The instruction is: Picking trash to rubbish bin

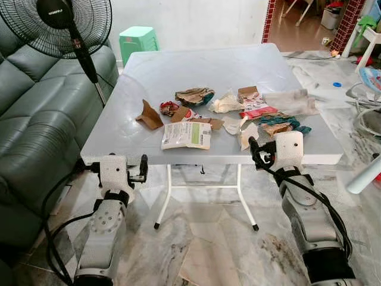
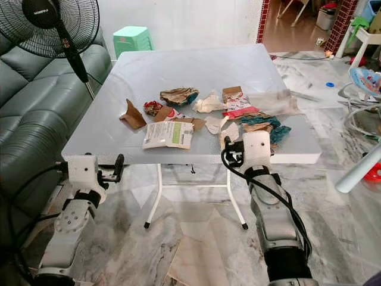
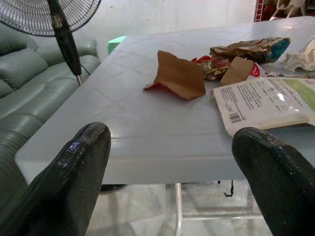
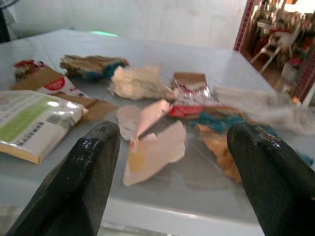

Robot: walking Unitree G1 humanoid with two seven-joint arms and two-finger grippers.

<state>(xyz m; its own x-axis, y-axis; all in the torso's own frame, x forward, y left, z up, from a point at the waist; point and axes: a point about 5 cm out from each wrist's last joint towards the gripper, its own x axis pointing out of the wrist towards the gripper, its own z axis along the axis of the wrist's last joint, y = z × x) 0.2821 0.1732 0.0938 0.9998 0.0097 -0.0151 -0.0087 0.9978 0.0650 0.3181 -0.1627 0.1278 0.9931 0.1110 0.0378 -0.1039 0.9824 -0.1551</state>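
Ahead, a white folding table (image 1: 149,77) stands on marble floor (image 1: 208,238), with scraps of trash strewn across its near half; a white and green packet (image 1: 186,134) lies nearest the front edge, a folded brown card piece (image 1: 149,115) sits apart to its left, and crumpled wrappers (image 1: 193,96) and pale torn paper (image 4: 152,147) cluster toward the right. The left gripper (image 3: 172,162) hovers just above and before the table's near-left edge, fingers spread wide and empty; the right gripper (image 4: 172,162) is at the near-right edge facing the torn paper, likewise spread and holding nothing. A standing fan (image 1: 65,24) and a grey-green sofa (image 1: 36,119) crowd the left side; a green stool (image 1: 138,39) stands beyond the table.
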